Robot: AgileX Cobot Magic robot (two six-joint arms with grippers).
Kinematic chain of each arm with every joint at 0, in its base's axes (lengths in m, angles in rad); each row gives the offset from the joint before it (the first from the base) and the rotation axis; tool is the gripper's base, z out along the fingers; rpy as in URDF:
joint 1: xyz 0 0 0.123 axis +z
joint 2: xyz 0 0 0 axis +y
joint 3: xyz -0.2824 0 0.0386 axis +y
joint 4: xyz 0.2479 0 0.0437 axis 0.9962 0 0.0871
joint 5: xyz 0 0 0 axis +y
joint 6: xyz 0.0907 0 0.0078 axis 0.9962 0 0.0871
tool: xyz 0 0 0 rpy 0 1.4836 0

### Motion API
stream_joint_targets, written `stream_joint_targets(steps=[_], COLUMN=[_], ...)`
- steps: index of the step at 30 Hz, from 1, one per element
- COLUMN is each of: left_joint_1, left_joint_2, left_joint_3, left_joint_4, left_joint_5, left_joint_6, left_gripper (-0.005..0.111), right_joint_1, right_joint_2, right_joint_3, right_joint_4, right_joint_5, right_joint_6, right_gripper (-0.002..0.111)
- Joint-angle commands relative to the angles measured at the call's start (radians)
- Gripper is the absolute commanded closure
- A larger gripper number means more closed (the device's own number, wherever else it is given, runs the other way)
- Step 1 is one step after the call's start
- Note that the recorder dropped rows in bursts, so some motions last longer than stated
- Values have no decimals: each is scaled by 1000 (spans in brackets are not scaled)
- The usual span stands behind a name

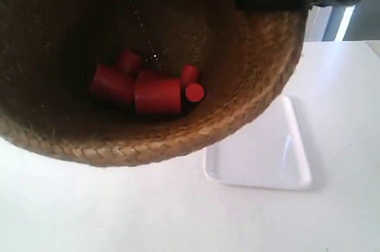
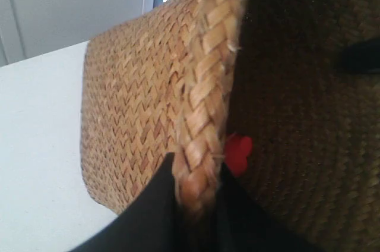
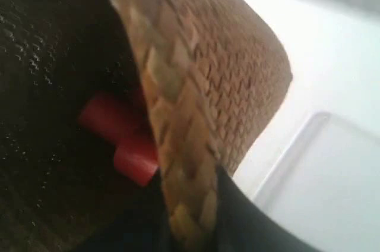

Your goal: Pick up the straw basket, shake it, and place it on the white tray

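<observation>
Straw basket [image 1: 178, 20] aloft, filling the exterior frame's upper left, left gripper [image 2: 196, 189] and right gripper [image 3: 190, 201] each clamped on its braided rim; white tray [image 1: 261, 157] lies lower right. Hard shaking risks spilling the red blocks [image 1: 151, 90] (loose inside) or losing the rim.

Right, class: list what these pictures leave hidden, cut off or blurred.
Exterior view: the straw basket runs off the top and left edges and covers one corner of the white tray.
Exterior view: the red cylinders overlap in shadow, so no sure count.
Left wrist view: the braided rim hides the left pincer's pads.
Right wrist view: blurred; the frame edge cuts off the right pincer.
</observation>
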Motion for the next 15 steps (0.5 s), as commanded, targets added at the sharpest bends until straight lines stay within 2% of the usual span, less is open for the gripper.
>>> stream_joint_targets(steps=[1,3,7,15], left_joint_1=[2,-3,-3,-3], left_joint_2=[68,59,59,59], left_joint_3=[125,102,100,100], left_joint_4=[8,-109,-86,-82], left_joint_5=[-20,-30,-32,-24], left_joint_6=[-30,40,17,17], left_gripper=[107,107,107,107], right_joint_1=[-11,13,13,13], right_joint_2=[105,92,104,112], right_joint_3=[126,113,105,105], right_joint_4=[24,32,-11,-11], right_joint_5=[-74,-81,5,3], right_joint_6=[-11,-35,-35,-35], right_gripper=[108,108,108,108])
